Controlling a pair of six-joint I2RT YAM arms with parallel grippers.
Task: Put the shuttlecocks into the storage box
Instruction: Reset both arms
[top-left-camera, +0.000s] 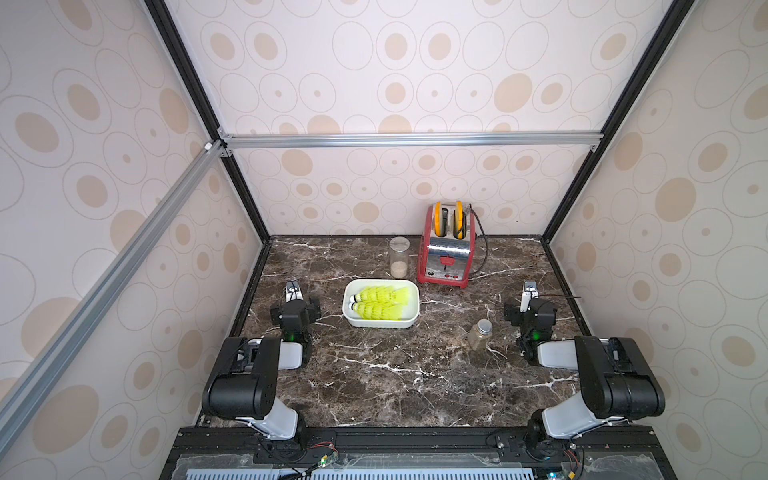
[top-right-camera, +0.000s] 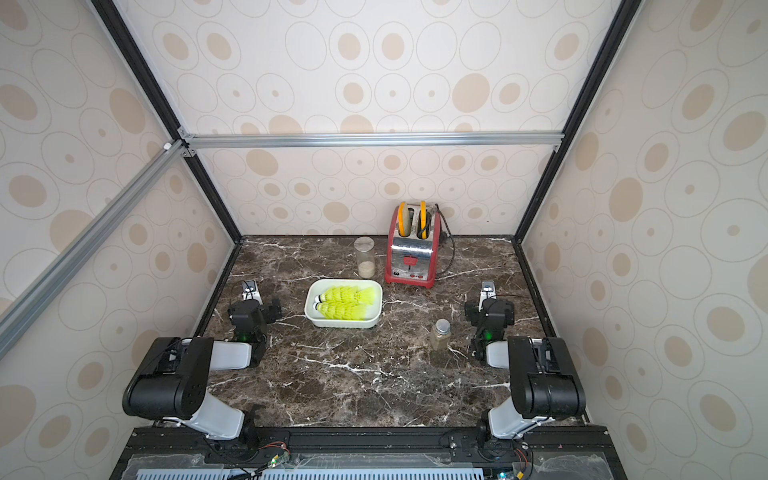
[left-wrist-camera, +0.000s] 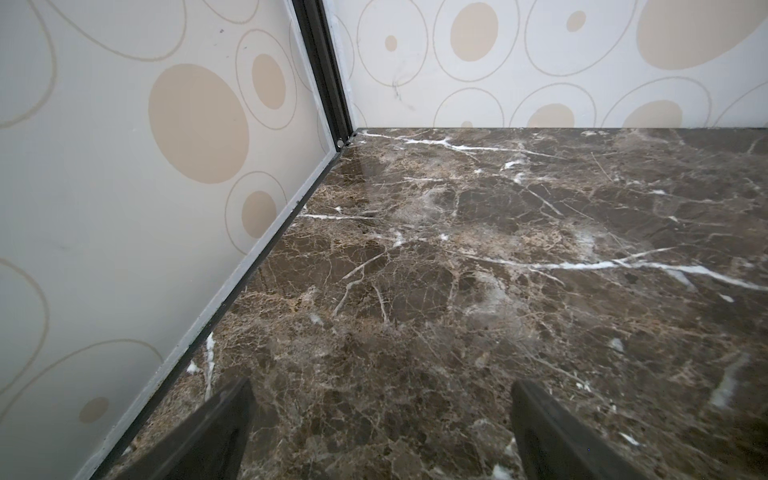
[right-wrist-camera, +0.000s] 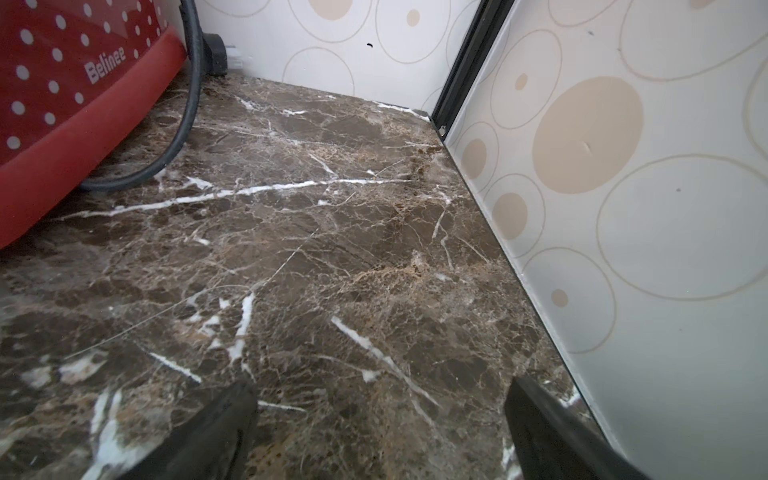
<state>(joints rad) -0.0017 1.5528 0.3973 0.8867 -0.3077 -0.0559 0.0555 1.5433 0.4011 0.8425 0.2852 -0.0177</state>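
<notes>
Lying in two nested rows, the shuttlecocks (top-left-camera: 380, 303) sit inside the storage box (top-left-camera: 380, 323), white tips pointing left, in both top views. The box rests on the marble table (top-left-camera: 415, 374), left of centre, just nearer than the red toaster (top-left-camera: 446, 253) and a clear jar (top-left-camera: 399, 257).

Left gripper (left-wrist-camera: 382, 384): jaws spread wide, nothing between them, over bare table by the left wall.

Right gripper (right-wrist-camera: 380, 384): jaws equally wide, empty, by the right wall. A small lidded jar (top-left-camera: 480, 334) stands nearer, to its left.
</notes>
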